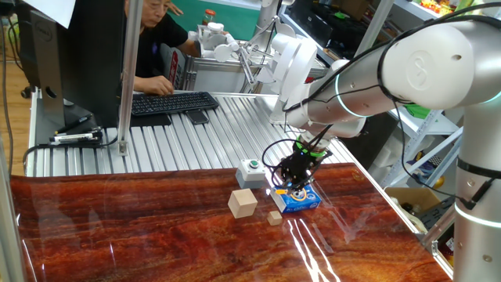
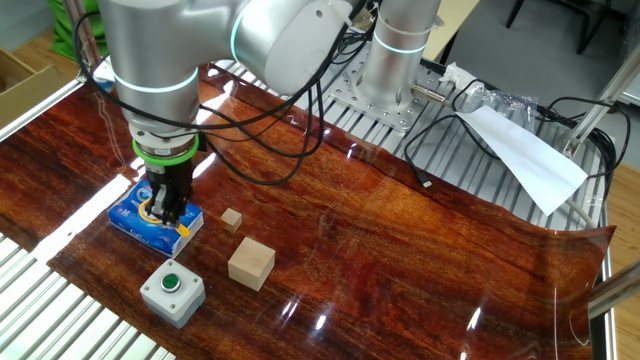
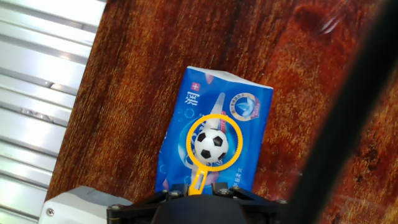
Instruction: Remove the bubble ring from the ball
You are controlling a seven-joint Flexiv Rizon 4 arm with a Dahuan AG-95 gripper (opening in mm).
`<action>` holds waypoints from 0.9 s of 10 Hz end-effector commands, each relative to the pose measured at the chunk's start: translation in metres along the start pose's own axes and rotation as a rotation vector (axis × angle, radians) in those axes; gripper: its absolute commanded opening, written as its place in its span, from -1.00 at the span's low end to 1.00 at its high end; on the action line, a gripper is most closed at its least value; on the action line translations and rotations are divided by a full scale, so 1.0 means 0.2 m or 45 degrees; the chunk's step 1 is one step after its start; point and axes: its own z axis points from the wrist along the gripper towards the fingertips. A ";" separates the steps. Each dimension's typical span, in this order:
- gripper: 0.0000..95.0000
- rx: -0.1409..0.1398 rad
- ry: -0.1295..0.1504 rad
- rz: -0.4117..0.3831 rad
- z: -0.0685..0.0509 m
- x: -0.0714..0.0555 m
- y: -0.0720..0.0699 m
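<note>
Bubble ring (image 3: 214, 142): thin yellow-orange loop lying flat around the ball (image 3: 211, 144), encircling it rather than resting on top; ball sits inside the loop on the blue pack (image 3: 249, 109), which keeps both raised off the wooden table (image 2: 400, 230). Ring's short stem (image 3: 198, 182) runs from the loop's lower edge down toward the bottom of the hand view, so the long axis goes loop-to-stem and points back at the gripper (image 3: 200, 194). Stem end disappears at the black gripper body; fingertips not visible there, so cannot tell whether the fingers are closed on the stem or slightly apart. In the fixed views the gripper points straight down over the pack, apparently placed to take the stem as a handle. Nearby: grey box with green button (image 2: 172, 290), large wooden cube (image 2: 251, 262), small wooden cube (image 2: 232, 219), all apart from the pack
</note>
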 end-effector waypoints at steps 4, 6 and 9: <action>-0.60 -0.017 0.025 0.042 0.01 0.00 0.00; -0.60 -0.018 0.029 0.044 0.01 0.00 0.00; -0.60 -0.022 0.031 0.047 0.02 0.00 0.00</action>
